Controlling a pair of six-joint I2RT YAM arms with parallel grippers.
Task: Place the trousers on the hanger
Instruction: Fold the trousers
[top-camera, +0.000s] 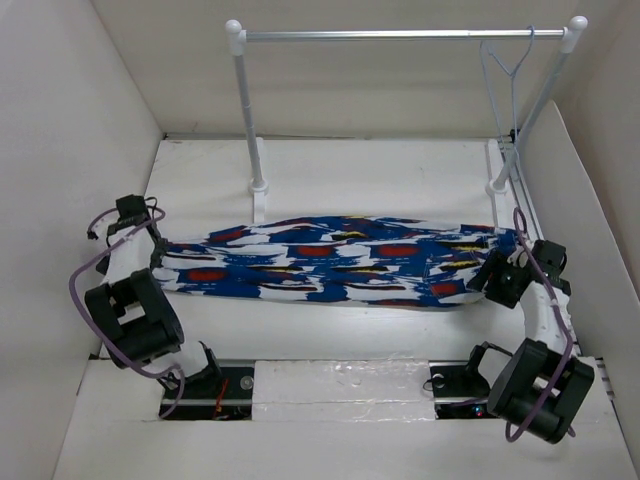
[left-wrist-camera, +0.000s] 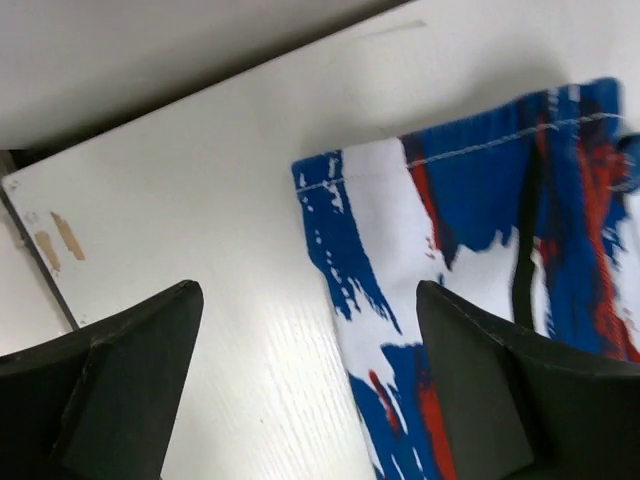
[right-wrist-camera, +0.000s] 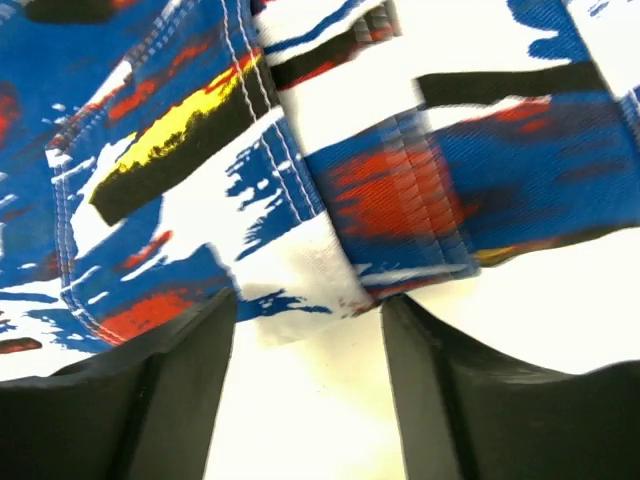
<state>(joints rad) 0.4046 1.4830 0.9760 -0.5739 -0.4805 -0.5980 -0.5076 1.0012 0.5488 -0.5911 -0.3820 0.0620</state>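
The trousers (top-camera: 340, 260) lie flat and stretched lengthwise across the table, printed in blue, white, red and black. At the back right the light-blue hanger (top-camera: 507, 66) hangs by its hook from the rail. My left gripper (top-camera: 152, 245) stands open at the cloth's left end. In the left wrist view the left gripper (left-wrist-camera: 310, 335) straddles the hem edge of the trousers (left-wrist-camera: 480, 190) without gripping it. My right gripper (top-camera: 500, 272) is open at the right end. In its wrist view the right gripper (right-wrist-camera: 308, 305) sits just off the folded edge of the trousers (right-wrist-camera: 300, 150).
A silver rail (top-camera: 400, 35) on two white posts (top-camera: 247, 110) spans the back of the table. White walls close in on the left (top-camera: 60, 150) and right (top-camera: 600, 170). Both arm bases sit in slots at the near edge (top-camera: 340, 385).
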